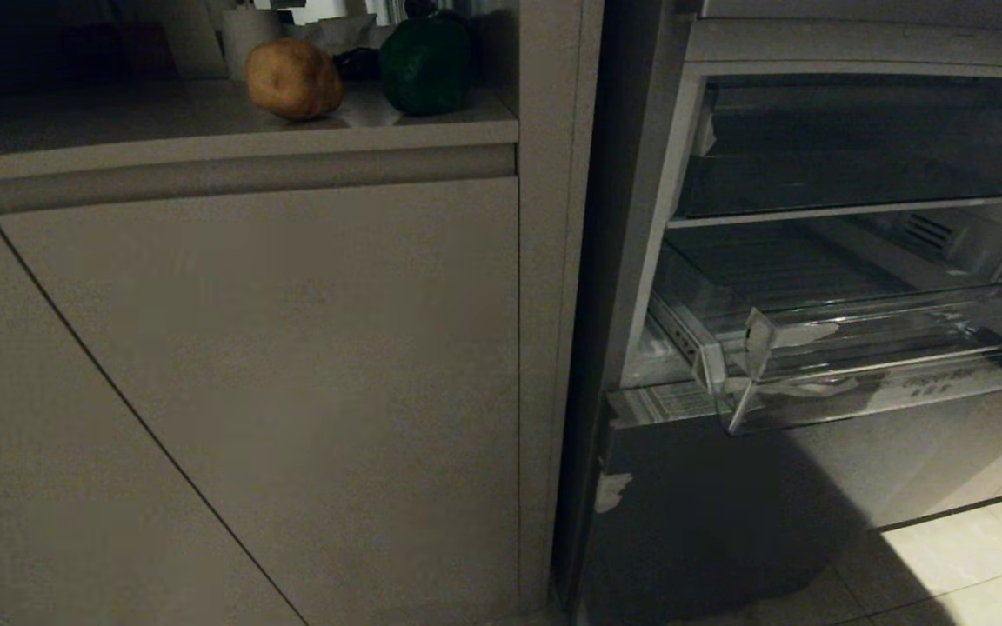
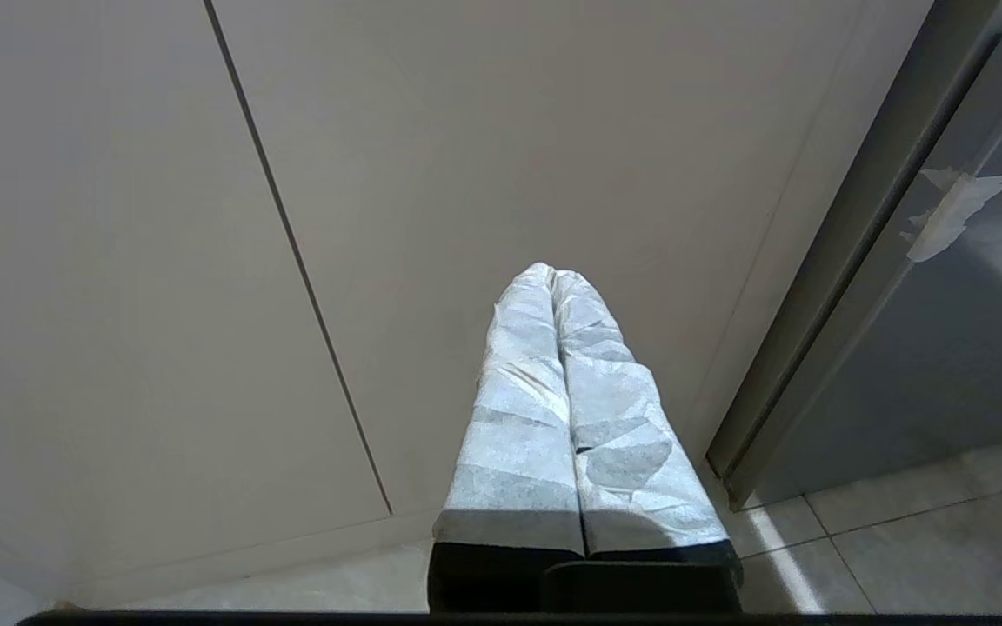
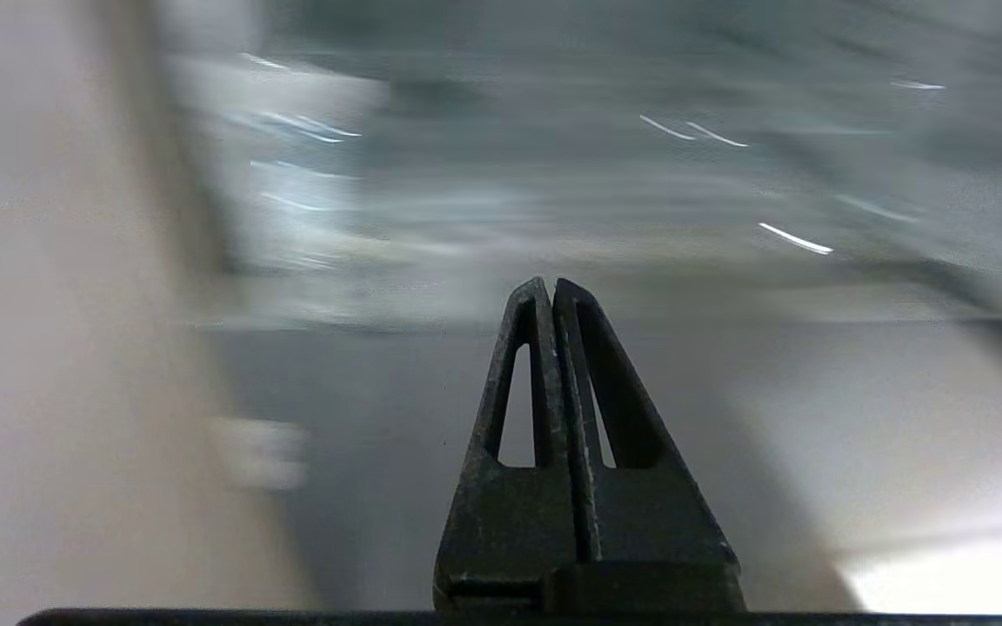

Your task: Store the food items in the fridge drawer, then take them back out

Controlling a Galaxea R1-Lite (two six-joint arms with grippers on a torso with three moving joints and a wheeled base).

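From my head cam the potato [image 1: 293,78] is a lumpy tan-brown lump and the bell pepper [image 1: 428,65] is glossy dark green; both sit on the tabletop [image 1: 205,130] above the grey cabinet doors, near each other but not touching. Off to the right the fridge drawer [image 1: 858,365] is pulled out, a clear plastic bin with whitish tape scraps at its front corner, and nothing in it that I can see. Neither arm shows up there. Only the wrist cams give me those: the left gripper [image 2: 553,276], wrapped in pale tape, has its fingers pressed together, pointing at a cabinet door. The right gripper [image 3: 549,285] is bare black, fingers together on nothing, with the fridge behind it smeared.
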